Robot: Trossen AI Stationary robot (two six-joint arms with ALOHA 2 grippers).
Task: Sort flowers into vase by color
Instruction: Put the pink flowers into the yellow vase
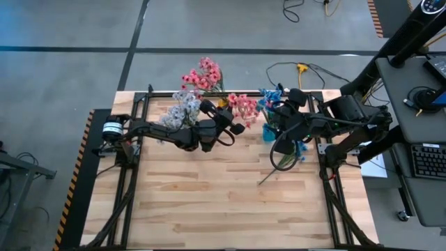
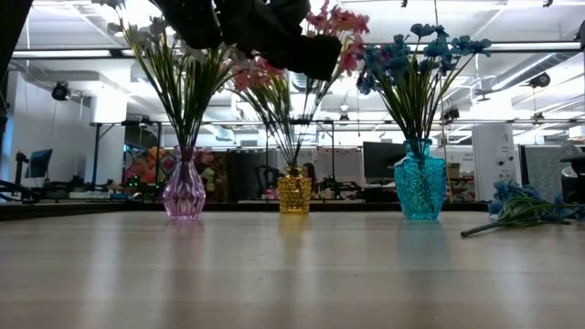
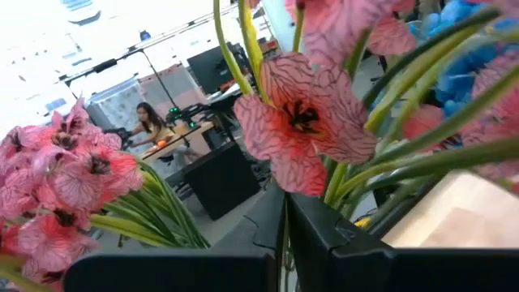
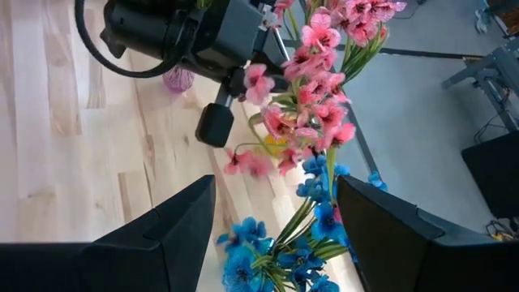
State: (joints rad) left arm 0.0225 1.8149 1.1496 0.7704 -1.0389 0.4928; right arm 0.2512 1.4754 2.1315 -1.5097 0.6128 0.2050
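Three vases stand in a row near the table's far edge: a purple vase [image 2: 184,192] with white-lavender flowers [image 1: 182,108], a yellow vase [image 2: 294,193] with pink flowers [image 1: 203,74], and a blue vase [image 2: 420,188] with blue flowers [image 2: 416,50]. My left gripper [image 1: 239,127] reaches level toward the table's far edge, beside the yellow vase. It is shut on a pink flower [image 3: 302,122]. My right gripper [image 4: 276,243] hangs open high above the blue vase, touching nothing. A blue sprig [image 1: 287,157] lies flat on the table at the right. My left gripper pinches the pink flower's thin green stem [image 3: 284,231] between its two fingers, just below a blossom. The fingers come level from the table's near side. The blossoms stand past the fingertips, well above the table; the stem's lower end is hidden.
The near half of the wooden table [image 1: 223,202] holds nothing but the blue sprig. A black frame [image 1: 132,174] runs along the table's left and right sides. Desks, screens and a person show in the room beyond the far edge.
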